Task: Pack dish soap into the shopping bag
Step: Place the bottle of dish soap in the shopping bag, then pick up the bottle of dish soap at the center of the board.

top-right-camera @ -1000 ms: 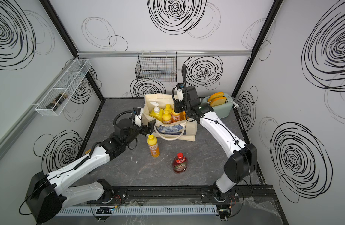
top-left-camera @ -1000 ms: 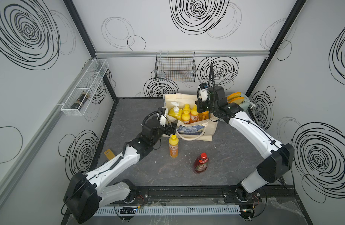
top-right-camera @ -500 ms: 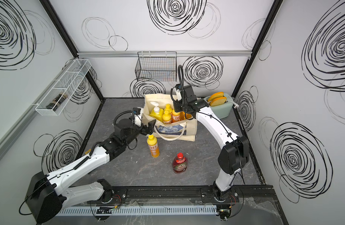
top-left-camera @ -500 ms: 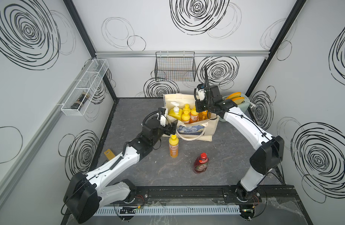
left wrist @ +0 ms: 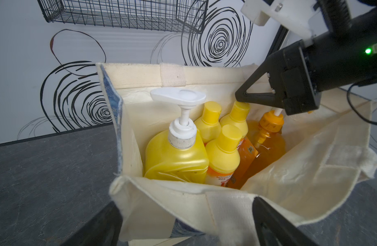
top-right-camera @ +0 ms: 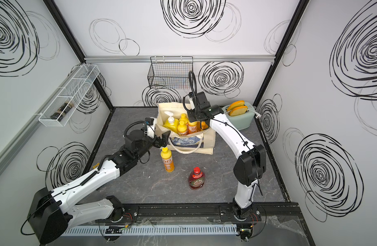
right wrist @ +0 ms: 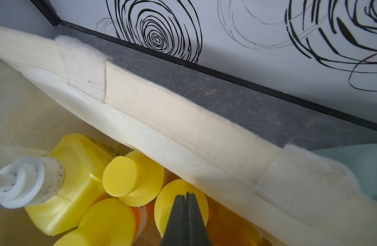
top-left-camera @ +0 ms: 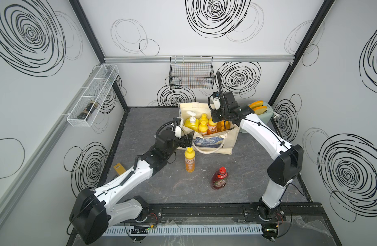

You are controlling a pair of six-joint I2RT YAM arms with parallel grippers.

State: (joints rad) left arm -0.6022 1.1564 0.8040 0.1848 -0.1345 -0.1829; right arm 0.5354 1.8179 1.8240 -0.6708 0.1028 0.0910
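Observation:
The cream shopping bag [top-left-camera: 230, 142] stands open at the back of the table. Inside it stand a yellow white-pump bottle [left wrist: 174, 153], small yellow bottles [left wrist: 223, 153] and an orange pump bottle [left wrist: 268, 136]. Outside, a small yellow bottle [top-left-camera: 189, 159] stands in front of the bag, and a red Fairy bottle [top-left-camera: 220, 179] stands nearer the front. My left gripper [left wrist: 183, 230] is open, with the bag's near rim between its fingers [left wrist: 272, 225]. My right gripper [right wrist: 187, 197] is shut and empty, its tips just above a yellow cap [right wrist: 170, 202] inside the bag.
A mint toaster [top-left-camera: 263, 116] with bread slices stands right of the bag. A black wire basket [top-left-camera: 191, 73] hangs on the back wall and a white wire shelf [top-left-camera: 93, 95] on the left wall. A yellow tag [top-left-camera: 119, 168] lies near the left edge.
The right arm's elbow has swung inward to the left, and its shut gripper has shifted slightly left over the bag's mouth. The left arm has not moved.

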